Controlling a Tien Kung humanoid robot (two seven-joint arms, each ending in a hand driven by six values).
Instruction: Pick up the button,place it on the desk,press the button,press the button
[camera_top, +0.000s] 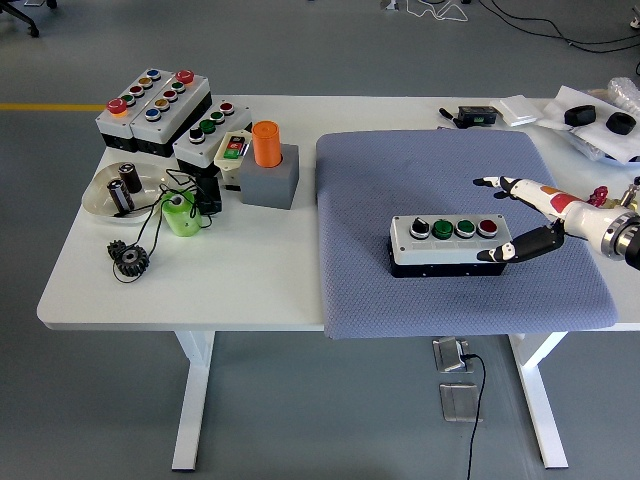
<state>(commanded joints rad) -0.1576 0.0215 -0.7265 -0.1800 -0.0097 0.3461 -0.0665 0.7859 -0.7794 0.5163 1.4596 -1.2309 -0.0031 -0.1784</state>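
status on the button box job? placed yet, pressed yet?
Placed: the button box sits flat on the grey mat, free of any grasp. In hand: the right hand is open beside the box's right end, a dark fingertip by its front corner, off the buttons. Left: whether any press is done can't be told here.

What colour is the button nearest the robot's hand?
Red, on the button box lying on the blue-grey mat; head view.

no legible text or labels anywhere, button box (452, 242) faces too small to read
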